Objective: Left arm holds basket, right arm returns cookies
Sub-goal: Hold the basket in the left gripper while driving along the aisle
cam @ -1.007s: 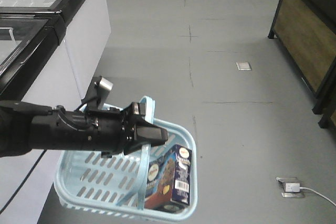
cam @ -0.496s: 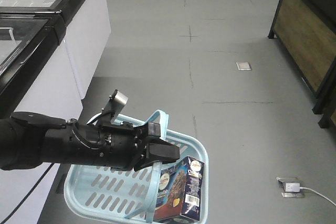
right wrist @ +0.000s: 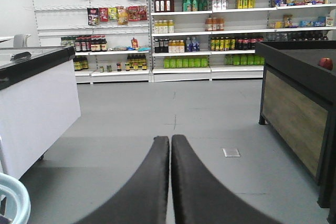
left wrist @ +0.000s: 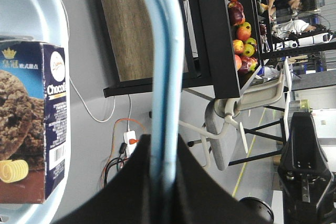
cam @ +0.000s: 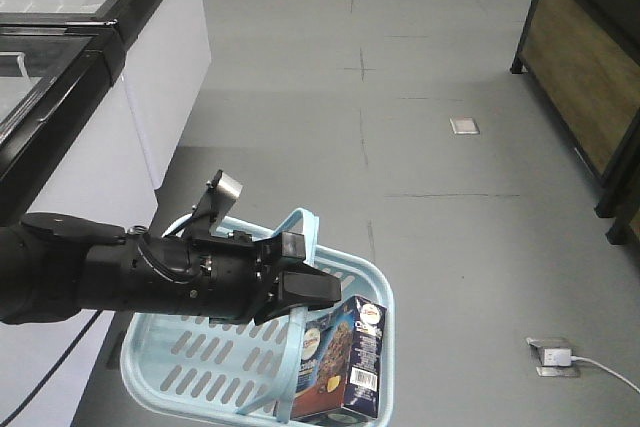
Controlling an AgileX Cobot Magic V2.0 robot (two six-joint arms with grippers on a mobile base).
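Observation:
In the front view my left arm reaches in from the left, its silver bracket sticking up. Its gripper is shut on the light blue strap handle of the basket, which hangs over the floor. The cookies, a dark navy carton, stand in the basket's right corner. The left wrist view shows the jaws clamped on the handle and the cookies at the left. My right gripper is shut and empty over the floor, with the basket's rim at its lower left.
A glass-topped freezer cabinet runs along the left. A wood-panelled display stand is on the right. A floor socket with a white cable lies at the lower right. Stocked shelves line the far wall.
The left arm and basket have shifted right and lower in the front view, and the cookies carton moved with the basket. Over the last half second almost nothing moved.

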